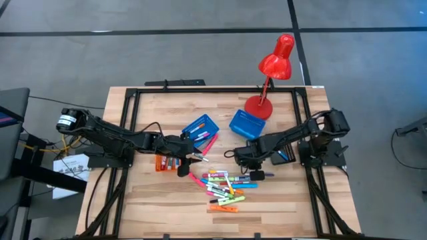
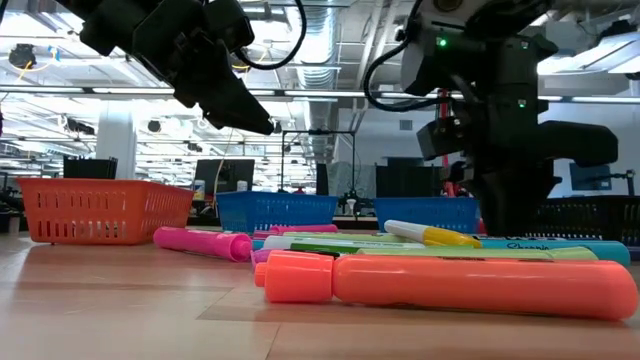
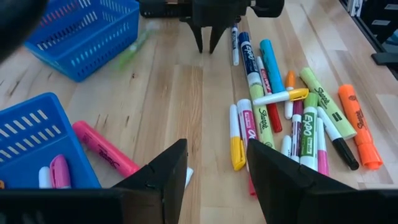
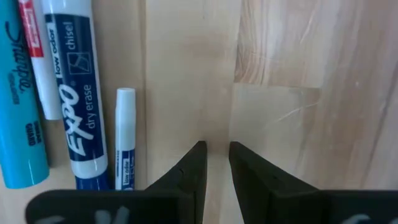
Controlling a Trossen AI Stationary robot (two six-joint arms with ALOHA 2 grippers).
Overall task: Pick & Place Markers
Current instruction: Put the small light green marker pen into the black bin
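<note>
Right up front near the table's near edge there's a fat orange highlighter (image 2: 450, 283) lying flat, and it's the closest piece of the markers (image 1: 225, 188), a loose mixed-colour pile sitting on the wooden table (image 1: 153, 200) a bit toward the near side of centre. Behind it you can see green, yellow and blue pens stacked side by side, plus a pink highlighter (image 2: 202, 242) off to the side of the pile. The left gripper (image 1: 195, 159) hangs well above the table at the pile's far-left edge, fingers (image 3: 163, 180) spread apart with nothing between them. The right gripper (image 1: 241, 161) is down low by the pile's far-right edge, right beside a blue Expo dry-erase marker (image 4: 79, 93) and a thin white-capped pen (image 4: 125, 134); its fingertips (image 4: 194, 163) sit close together with just a narrow gap and bare wood showing between them, so nothing's held. Further back, an orange tray (image 1: 167, 163) sits beside the left gripper with a few pens in it, then a blue tray (image 1: 201, 127) with a couple of pink ones inside and another pink pen lying just beside it, and a second blue tray (image 1: 247, 124). At the far edge stands a red desk lamp (image 1: 275, 63).
</note>
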